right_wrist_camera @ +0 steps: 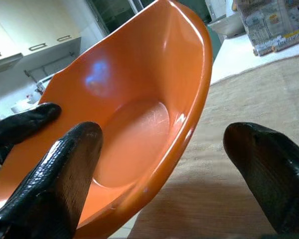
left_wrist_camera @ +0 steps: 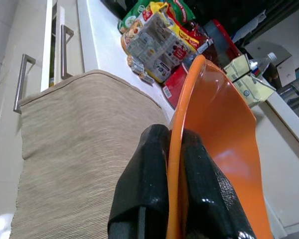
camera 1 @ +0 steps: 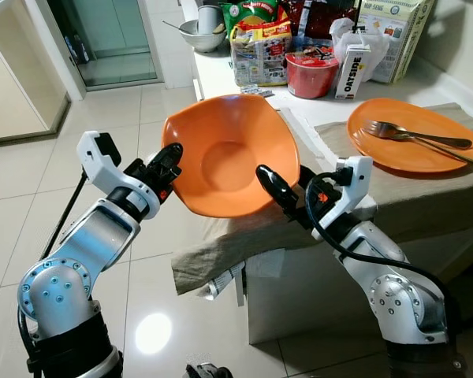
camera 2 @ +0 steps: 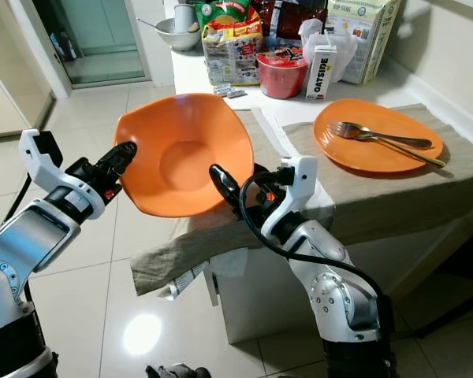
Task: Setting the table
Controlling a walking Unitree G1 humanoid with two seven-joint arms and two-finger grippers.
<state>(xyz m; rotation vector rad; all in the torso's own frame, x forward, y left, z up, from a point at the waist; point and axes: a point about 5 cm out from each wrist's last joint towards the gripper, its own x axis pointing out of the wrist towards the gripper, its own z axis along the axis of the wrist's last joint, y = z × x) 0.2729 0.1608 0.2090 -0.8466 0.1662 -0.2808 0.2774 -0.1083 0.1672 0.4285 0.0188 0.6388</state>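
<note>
An orange bowl (camera 1: 221,157) hangs tilted, its inside facing me, over the near left end of the table with the beige cloth (camera 1: 426,197). My left gripper (camera 1: 167,169) is shut on the bowl's left rim; the left wrist view has both fingers (left_wrist_camera: 144,174) pinching the thin edge. At the bowl's right rim my right gripper (right_wrist_camera: 162,142) stands open, one finger inside the bowl and one outside, neither pressing on it. Farther right on the cloth lies an orange plate (camera 1: 426,150) with a fork (camera 1: 390,129) and a second utensil across it.
Behind the table a white counter (camera 1: 213,75) carries snack packets (camera 1: 260,51), a red tub (camera 1: 311,72), an Oatside carton (camera 1: 352,71) and a metal bowl (camera 1: 201,35). Tiled floor (camera 1: 102,118) lies to the left, toward a glass door.
</note>
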